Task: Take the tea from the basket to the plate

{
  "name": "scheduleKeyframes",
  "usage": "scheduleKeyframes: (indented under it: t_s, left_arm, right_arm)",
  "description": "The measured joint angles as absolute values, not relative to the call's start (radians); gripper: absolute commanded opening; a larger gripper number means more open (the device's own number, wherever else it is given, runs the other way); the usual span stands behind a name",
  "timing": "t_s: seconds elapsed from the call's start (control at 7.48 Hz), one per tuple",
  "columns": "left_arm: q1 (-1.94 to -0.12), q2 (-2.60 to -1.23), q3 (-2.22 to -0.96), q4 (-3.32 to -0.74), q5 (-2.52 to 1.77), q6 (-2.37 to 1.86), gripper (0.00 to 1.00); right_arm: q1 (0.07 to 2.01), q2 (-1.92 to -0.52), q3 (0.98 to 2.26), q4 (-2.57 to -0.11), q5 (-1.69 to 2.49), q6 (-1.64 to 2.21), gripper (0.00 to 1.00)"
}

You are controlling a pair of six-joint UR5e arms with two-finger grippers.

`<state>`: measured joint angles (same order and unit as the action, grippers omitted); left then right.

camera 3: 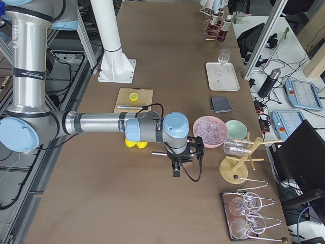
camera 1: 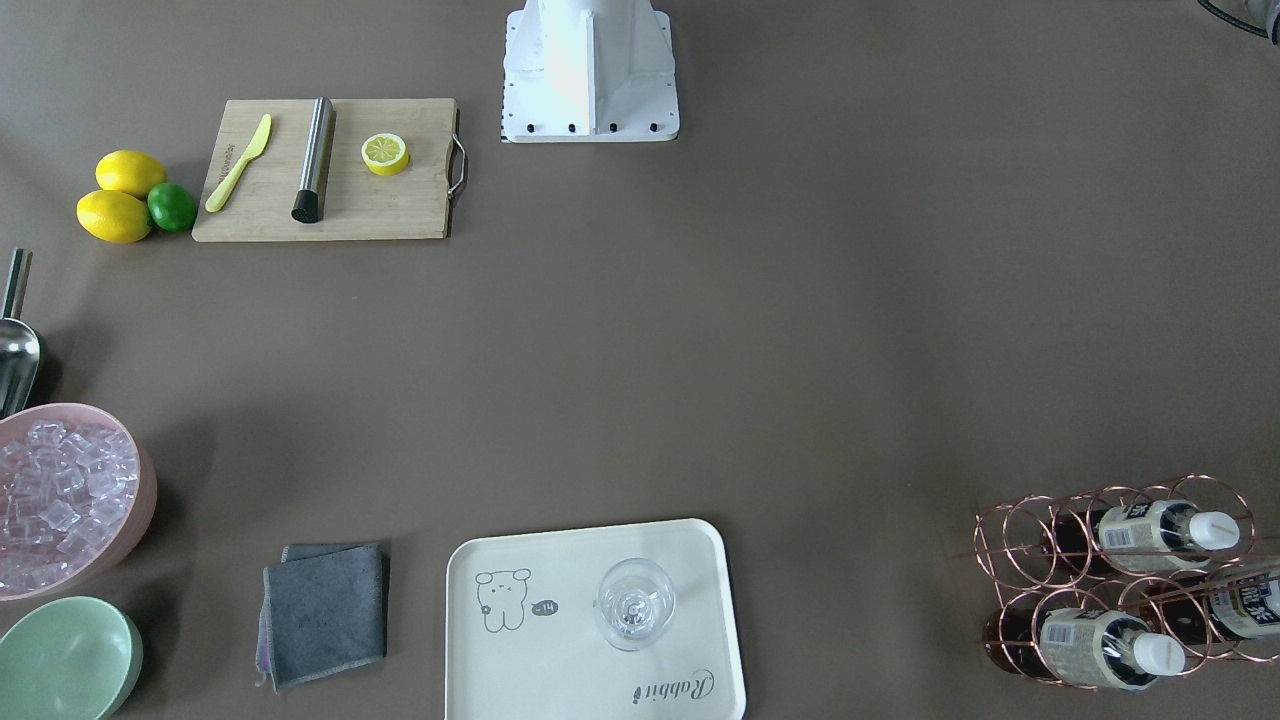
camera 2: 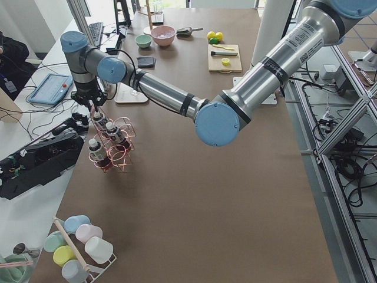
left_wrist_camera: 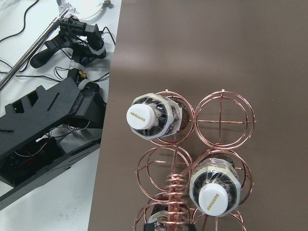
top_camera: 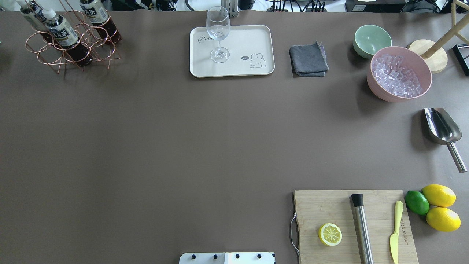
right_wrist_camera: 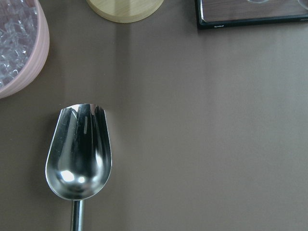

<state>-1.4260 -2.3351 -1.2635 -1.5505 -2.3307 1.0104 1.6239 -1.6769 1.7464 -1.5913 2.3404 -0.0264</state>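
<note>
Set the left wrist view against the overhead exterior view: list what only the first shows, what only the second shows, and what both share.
Only the left wrist view: a straight-down look at the white caps. Only the overhead: the plate with a wine glass standing on it, grey cloth, green bowl, pink bowl of ice, scoop, cutting board. Both: the basket holding tea bottles, on the brown table, and black equipment off the table's edge.
</note>
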Motion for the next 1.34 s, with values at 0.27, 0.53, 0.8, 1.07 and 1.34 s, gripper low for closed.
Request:
scheduleKeyframes:
  t_s: [0.27, 0.53, 0.8, 1.07, 1.34]
  left_arm:
    - [-1.449, -2.264, -1.506, -1.416, -2.350, 1.010, 0.00]
    - [-1.468, -2.221, -1.698, -1.289, -2.351, 1.004, 0.00]
    - [-1.460, -2.213, -1.889, -1.142, -2.350, 0.906, 0.00]
    - [-1.410, -2.173, -2.030, -1.099, -2.349, 0.775, 0.00]
    - [-1.315, -2.172, -2.058, -1.106, -2.352, 0.693, 0.00]
  right_arm:
    - [1.581, -1.665, 1.734, -1.587, 2.338, -0.013, 1.00]
    - [1.563, -1.656, 1.730, -1.586, 2.336, -0.013, 1.00]
    - [1.562, -1.654, 1.716, -1.586, 2.331, -0.014, 1.00]
    - [1.562, -1.652, 1.706, -1.584, 2.330, -0.014, 1.00]
    - [1.561, -1.652, 1.704, -1.541, 2.329, -0.013, 1.00]
